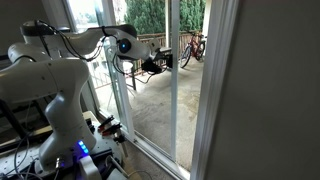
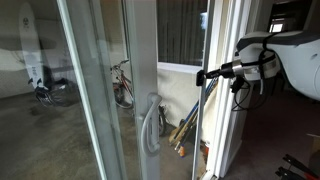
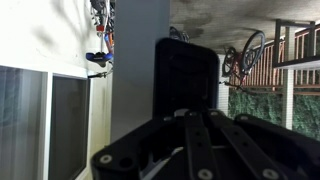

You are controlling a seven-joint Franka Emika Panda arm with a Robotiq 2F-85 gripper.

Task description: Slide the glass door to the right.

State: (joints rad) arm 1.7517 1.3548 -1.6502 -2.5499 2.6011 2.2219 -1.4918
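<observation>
Tall glass door (image 1: 171, 100) - clear pane, slim white edge stile - runs floor to ceiling beside the broad, plain white jamb (image 1: 215, 90). The smooth, rounded white robot arm (image 1: 55, 75) reaches out level. Its black jaws are closed, nothing visible betw. them, tips right at the door's edge; can't tell if touching. Wrist view: dark blocky jaws in front of a flat pale upright. Outside - a bike (image 1: 193, 48) by a slatted rail (image 3: 295, 45).

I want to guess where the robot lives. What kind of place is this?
Probably a home, by a sliding glass door onto a patio with a bike and a railing.
</observation>
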